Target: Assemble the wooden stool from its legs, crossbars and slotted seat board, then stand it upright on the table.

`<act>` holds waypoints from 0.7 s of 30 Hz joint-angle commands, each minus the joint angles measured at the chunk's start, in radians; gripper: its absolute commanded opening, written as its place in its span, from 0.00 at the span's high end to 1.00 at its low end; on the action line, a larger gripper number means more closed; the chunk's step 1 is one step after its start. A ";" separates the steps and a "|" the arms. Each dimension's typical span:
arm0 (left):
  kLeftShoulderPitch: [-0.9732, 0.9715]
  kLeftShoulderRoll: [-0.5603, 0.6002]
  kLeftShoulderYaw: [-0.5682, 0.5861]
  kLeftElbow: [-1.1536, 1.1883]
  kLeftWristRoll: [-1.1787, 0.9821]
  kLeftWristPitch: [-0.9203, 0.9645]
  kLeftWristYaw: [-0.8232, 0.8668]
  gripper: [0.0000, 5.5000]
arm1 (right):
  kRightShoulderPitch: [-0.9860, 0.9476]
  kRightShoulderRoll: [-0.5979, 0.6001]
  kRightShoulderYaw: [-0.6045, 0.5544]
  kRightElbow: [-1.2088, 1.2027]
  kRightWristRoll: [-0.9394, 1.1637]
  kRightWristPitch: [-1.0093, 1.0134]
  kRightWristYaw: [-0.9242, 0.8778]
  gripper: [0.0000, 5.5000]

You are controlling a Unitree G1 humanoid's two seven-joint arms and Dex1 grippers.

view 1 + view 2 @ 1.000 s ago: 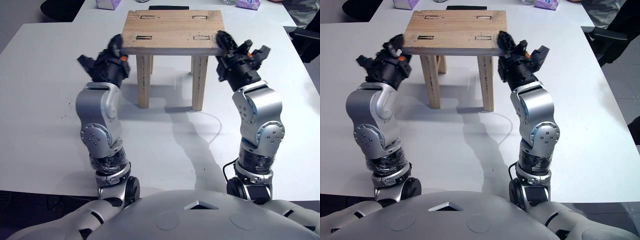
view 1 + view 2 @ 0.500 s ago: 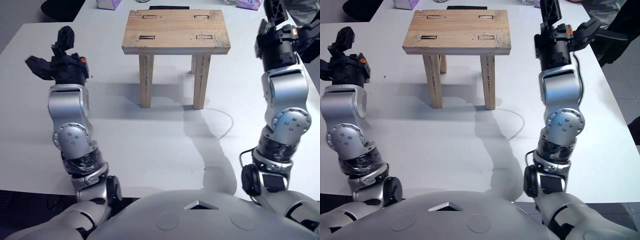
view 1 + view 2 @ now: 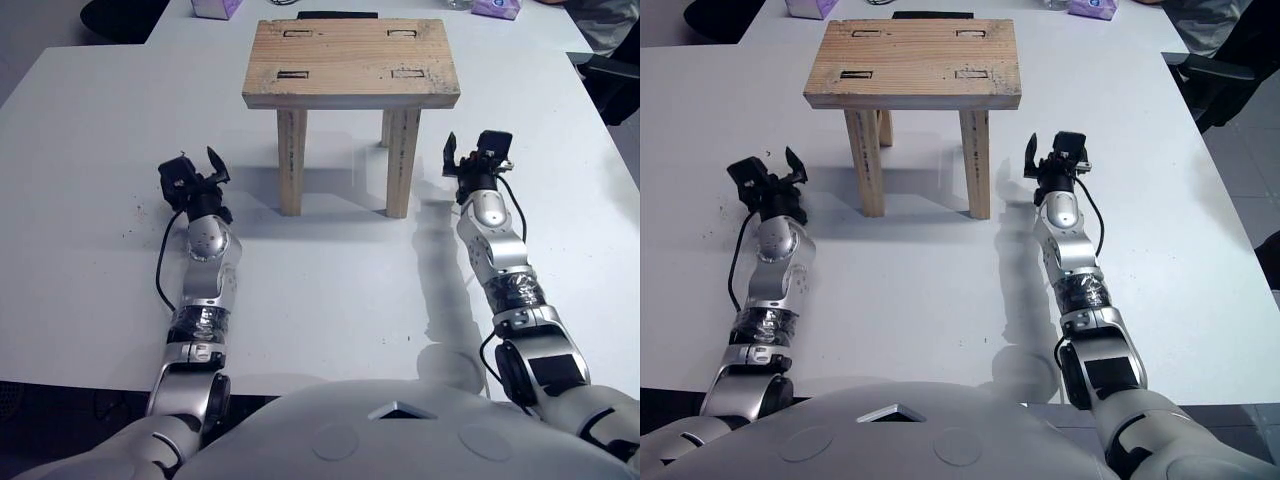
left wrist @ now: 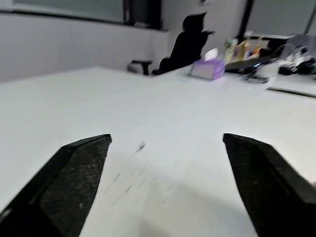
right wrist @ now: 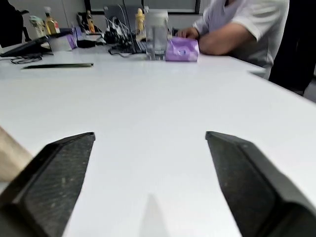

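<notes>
Where the left arm lies low on the table (image 3: 90, 130), the left jaws are spread wide and hold nothing; the wrist view shows bare white table between them. The stool (image 3: 352, 62) stands ahead of these jaws and off to their inner side, and its nearest leg (image 3: 289, 165) is apart from them.

The stool is between the two sets of jaws, upright on its legs with the slotted seat (image 3: 912, 55) level on top. I judge the task as good as done.

The right jaws are also spread and empty, low by the table. The other front leg (image 3: 400, 165) is just beside them on their inner side, closer than the first leg is to the left jaws. A sliver of pale wood (image 5: 9, 153) at the edge of the right wrist view is probably that leg.

The danger now is a careless move. If the right arm swings inward, the open jaws could catch that leg and slide or tip the stool. If the joints are only pressed together, a knock could also work a leg loose from its slot. The left arm carries the same risk, though less, because it has more room.
</notes>
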 commanded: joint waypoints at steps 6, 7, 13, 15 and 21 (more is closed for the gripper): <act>0.008 -0.018 0.009 -0.024 0.055 0.033 -0.184 0.43 | 0.039 0.095 -0.016 -0.051 -0.114 -0.015 0.043 0.45; 0.007 -0.018 0.017 -0.014 0.064 0.035 -0.187 0.43 | 0.045 0.106 -0.018 -0.053 -0.127 -0.017 0.040 0.45; 0.004 -0.012 0.045 0.003 0.121 0.044 -0.201 0.43 | 0.080 0.178 -0.023 -0.096 -0.184 -0.003 0.004 0.45; 0.008 -0.019 0.045 -0.006 0.136 0.049 -0.207 0.43 | 0.098 0.189 -0.025 -0.116 -0.199 0.015 -0.004 0.45; 0.003 -0.056 0.048 0.013 0.164 0.036 -0.209 0.43 | 0.091 0.184 -0.029 -0.084 -0.238 0.000 0.031 0.45</act>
